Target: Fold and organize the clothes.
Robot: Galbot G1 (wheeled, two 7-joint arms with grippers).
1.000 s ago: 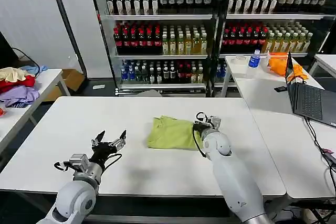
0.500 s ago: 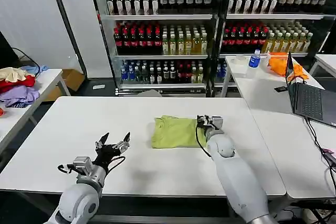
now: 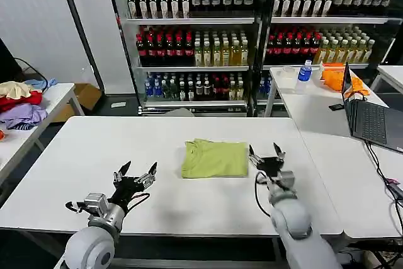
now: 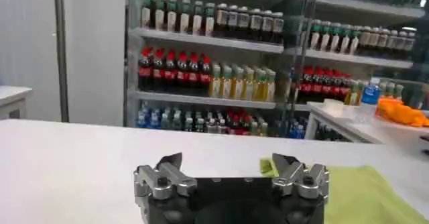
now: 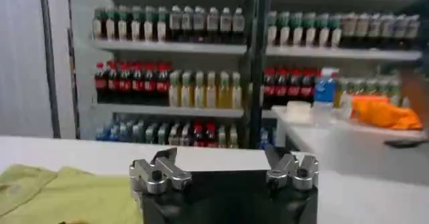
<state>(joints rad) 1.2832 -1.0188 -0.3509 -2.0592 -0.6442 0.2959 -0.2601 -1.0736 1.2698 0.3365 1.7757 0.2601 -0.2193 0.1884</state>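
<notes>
The clothes (image 3: 215, 159), a lime yellow-green T-shirt, lie folded into a flat rectangle in the middle of the white table (image 3: 94, 149). My right gripper (image 3: 266, 155) hovers open just to the right of the shirt's edge, holding nothing. My left gripper (image 3: 135, 172) is open near the table's front left, well apart from the shirt. In the left wrist view the shirt (image 4: 362, 195) lies beyond the open left gripper (image 4: 229, 165). In the right wrist view the shirt (image 5: 60, 195) lies beside the open right gripper (image 5: 221, 158).
A second white table on the right carries a laptop (image 3: 371, 121), an orange cloth (image 3: 337, 79) and a bottle (image 3: 305, 70). A pile of garments (image 3: 22, 105) lies on a table at far left. Shelves of drink bottles (image 3: 201, 36) stand behind.
My right gripper has let go of the shirt's right edge, opened, and drawn back to the right and toward the front. The shirt now lies flat and squared. The left gripper barely moved.
</notes>
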